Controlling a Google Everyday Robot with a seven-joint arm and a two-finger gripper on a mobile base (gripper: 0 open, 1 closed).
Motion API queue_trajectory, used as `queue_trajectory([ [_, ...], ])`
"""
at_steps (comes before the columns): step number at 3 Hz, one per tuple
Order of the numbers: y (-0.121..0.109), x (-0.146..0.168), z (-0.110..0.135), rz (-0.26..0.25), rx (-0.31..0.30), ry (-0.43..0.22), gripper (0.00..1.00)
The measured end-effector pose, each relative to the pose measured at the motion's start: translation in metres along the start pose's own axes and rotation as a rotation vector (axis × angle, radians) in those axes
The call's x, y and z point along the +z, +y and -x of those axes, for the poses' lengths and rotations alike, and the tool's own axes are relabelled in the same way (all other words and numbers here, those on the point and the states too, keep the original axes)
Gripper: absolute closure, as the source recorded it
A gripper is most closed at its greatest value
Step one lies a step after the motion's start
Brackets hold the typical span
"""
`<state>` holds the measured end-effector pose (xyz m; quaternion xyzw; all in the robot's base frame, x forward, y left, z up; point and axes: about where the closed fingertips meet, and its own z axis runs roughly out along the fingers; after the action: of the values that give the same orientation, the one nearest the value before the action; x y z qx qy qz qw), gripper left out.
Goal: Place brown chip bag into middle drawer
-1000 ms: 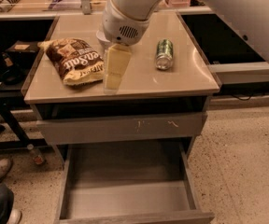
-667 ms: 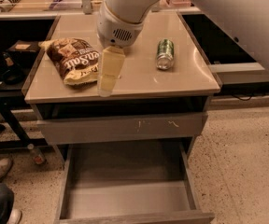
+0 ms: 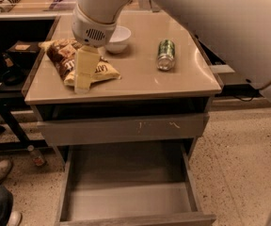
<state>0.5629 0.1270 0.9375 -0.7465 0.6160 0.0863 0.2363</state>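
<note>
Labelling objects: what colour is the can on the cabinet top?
The can is green, seen in the camera view; the gripper hangs over the chip bag.

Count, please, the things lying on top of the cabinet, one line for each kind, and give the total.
Chip bags: 1, the brown chip bag
Bowls: 1, the white bowl
Cans: 1, the green can
Total: 3
The gripper hangs over the brown chip bag at the left; whether it touches the bag cannot be told.
</note>
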Motion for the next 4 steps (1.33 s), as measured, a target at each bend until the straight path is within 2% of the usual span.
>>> queue_trajectory([
  [1,0.000,0.000,0.000,0.000,0.000,0.000,0.00],
  [2,-0.009,0.013,-0.009,0.022,0.023,-0.017,0.00],
  [3,-0.034,0.039,-0.012,0.046,0.048,-0.075,0.00],
  [4,-0.064,0.064,-0.007,0.079,0.041,-0.114,0.00],
])
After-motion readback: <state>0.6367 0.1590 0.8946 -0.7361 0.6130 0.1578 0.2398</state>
